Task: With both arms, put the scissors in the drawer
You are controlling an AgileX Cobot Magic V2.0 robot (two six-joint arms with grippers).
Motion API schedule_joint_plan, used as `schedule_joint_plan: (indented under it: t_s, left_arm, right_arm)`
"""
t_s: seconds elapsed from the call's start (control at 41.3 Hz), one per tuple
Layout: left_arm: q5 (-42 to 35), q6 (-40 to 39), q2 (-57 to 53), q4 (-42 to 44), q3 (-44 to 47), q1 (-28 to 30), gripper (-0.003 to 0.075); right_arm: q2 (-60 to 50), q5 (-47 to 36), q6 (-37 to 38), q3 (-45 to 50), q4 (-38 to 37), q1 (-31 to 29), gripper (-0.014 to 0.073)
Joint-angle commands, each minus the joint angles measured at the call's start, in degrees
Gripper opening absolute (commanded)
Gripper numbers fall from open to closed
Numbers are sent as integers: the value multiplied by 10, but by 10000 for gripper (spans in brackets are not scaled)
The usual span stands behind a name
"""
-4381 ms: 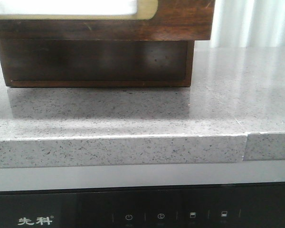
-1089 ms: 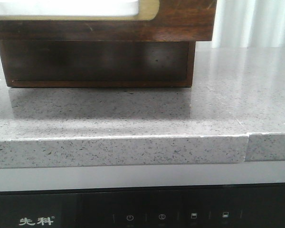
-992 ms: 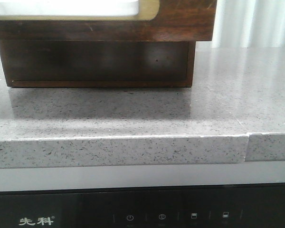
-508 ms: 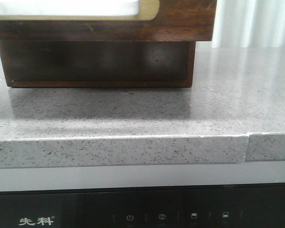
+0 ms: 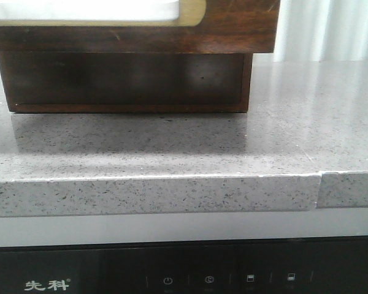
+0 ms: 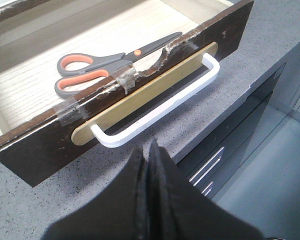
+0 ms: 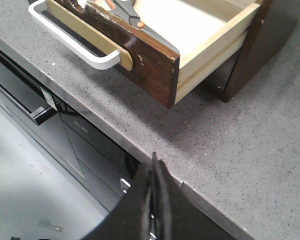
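The scissors (image 6: 105, 65), with dark grey handles and orange-lined loops, lie flat inside the open drawer (image 6: 35, 145) on its pale wood floor. Their blades point toward the drawer's right end. The right wrist view shows only part of the scissors (image 7: 127, 12), behind the drawer front (image 7: 150, 60). My left gripper (image 6: 149, 150) is shut and empty, held above the counter just in front of the drawer's white handle (image 6: 155, 112). My right gripper (image 7: 154, 162) is shut and empty over the counter's front edge, well away from the drawer. Neither gripper shows in the front view.
The drawer juts out of a dark brown cabinet (image 7: 275, 40) standing on a speckled grey counter (image 5: 172, 147). The front view shows the brown wood front (image 5: 233, 33) overhanging the counter. Below the counter edge is a black appliance panel (image 5: 172, 278) and cupboard fronts (image 7: 65, 145).
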Motion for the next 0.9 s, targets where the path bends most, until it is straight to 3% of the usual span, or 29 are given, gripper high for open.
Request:
schedule_joint_plan:
  t_s: [0.0,0.484,0.557,0.678,0.871]
  left_arm:
    - [-42,-4,6,-1,-19,-4,-20]
    - [-42,-4,4,-2,-14,11,-20]
    - [-42,-4,4,-7,0,50,-20]
    - [-46,-4,-6,-16,40,162,-20]
    - [-162,-4,-74,-106,156,321,-20]
  right_arm:
    - [1,-44,-5,-14,-4,-4,-67]
    - [1,-44,-5,-14,-4,-4,-67]
    - [1,-44,-5,-14,-4,-4,-67]
    - [1,-44,-5,-14,-4,-4,-67]
    - [1,-44,-5,-14,-4,-4,-67]
